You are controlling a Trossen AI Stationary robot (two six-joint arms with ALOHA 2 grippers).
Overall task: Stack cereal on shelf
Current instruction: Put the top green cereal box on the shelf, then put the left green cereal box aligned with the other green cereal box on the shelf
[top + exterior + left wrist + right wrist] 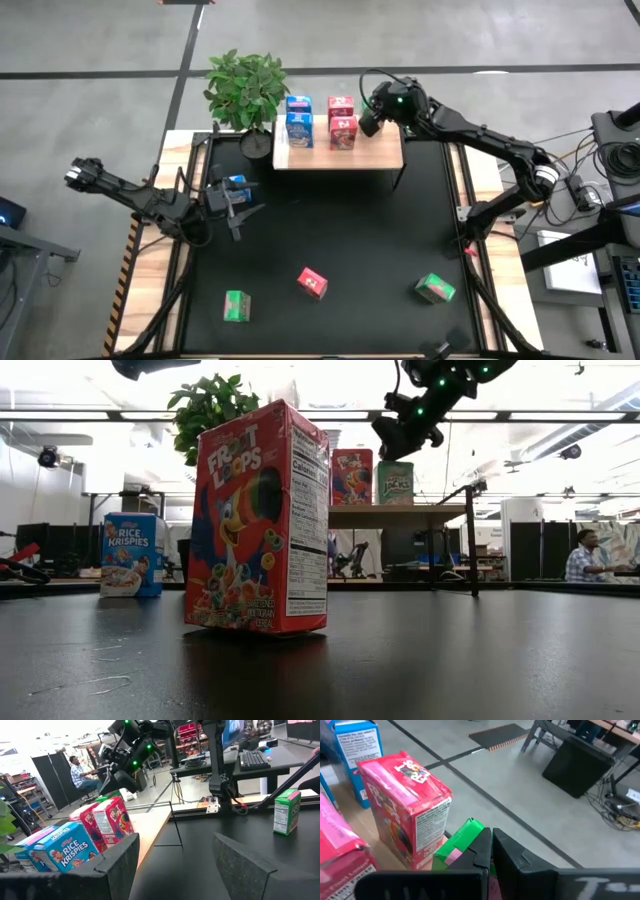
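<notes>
The shelf (380,150) stands at the table's far side. On it are two blue cartons (298,118) and two red ones (342,120), also seen in the left wrist view as blue cartons (65,852) and red cartons (107,820). A green carton (462,840) stands on the shelf beside a red one (405,805). My right gripper (490,852) is shut and hovers just above it, clear of the green carton (395,482) in the low view. My left gripper (175,865) is open and holds nothing. It is at the table's left, next to a blue carton (130,555) on the mat.
On the mat stand a red carton (312,283) and two green ones (237,306) (435,290). A potted plant (247,90) sits at the shelf's far left corner. A person (585,555) sits in the room beyond the table.
</notes>
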